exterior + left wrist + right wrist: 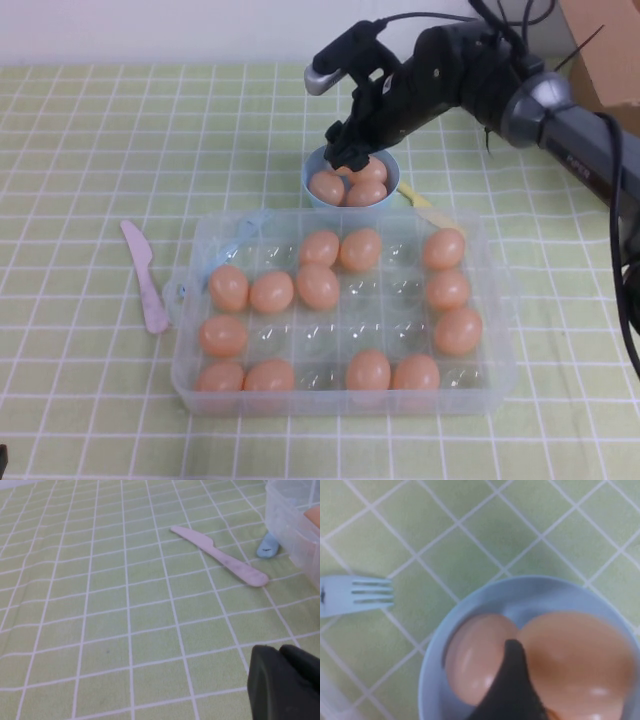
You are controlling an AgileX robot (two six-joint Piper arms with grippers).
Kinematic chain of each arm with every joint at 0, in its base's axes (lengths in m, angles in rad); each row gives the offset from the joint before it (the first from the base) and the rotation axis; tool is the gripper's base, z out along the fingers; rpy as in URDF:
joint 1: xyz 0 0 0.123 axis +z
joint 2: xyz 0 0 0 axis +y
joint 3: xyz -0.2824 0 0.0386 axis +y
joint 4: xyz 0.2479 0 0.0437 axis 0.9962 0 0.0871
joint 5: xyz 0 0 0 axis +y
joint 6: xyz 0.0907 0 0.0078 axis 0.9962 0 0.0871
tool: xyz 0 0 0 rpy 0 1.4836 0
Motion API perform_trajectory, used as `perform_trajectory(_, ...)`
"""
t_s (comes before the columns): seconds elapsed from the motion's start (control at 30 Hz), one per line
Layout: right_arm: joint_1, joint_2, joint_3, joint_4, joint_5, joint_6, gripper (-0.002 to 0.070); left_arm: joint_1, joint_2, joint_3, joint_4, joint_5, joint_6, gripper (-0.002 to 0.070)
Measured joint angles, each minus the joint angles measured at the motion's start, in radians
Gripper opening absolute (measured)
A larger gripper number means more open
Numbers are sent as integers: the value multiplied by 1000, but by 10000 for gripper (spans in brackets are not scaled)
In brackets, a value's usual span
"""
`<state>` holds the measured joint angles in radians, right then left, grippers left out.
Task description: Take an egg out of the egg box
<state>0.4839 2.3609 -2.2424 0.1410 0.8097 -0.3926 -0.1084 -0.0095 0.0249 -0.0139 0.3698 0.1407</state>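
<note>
I'm seeing my right gripper (352, 152) hanging just over the blue bowl (316, 192) behind the egg box (487, 330), right above the eggs in it, and I can't tell whether it's gripping the egg (372, 170) under its tip. My left gripper (287, 682) is sitting low over the cloth near the pink knife (220, 556); it's closed.
</note>
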Motion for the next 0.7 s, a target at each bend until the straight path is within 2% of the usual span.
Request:
perform_trajectory(0.1,-11,-4,0,43,12,0,518,0,0,0,0,0,0,-4)
perform_trajectory(0.2,-15,-31,0,61,70,2,501,0,0,0,0,0,0,-4)
perform_trajectory(0.3,-15,-80,-1,67,157,27,384,0,0,0,0,0,0,-4)
perform_trajectory(0.33,-15,-98,-1,67,196,45,300,0,0,0,0,0,0,-4)
perform_trajectory(0.37,-17,-124,-2,67,245,61,184,0,0,0,0,0,0,-4)
perform_trajectory(0.43,-24,-156,0,67,305,75,82,0,0,0,0,0,0,-4)
perform_trajectory(0.53,-39,-211,51,67,356,93,11,0,0,0,2,0,0,-4)
perform_trajectory(0.7,-47,-344,238,140,283,55,-11,0,0,0,2,0,0,-4)
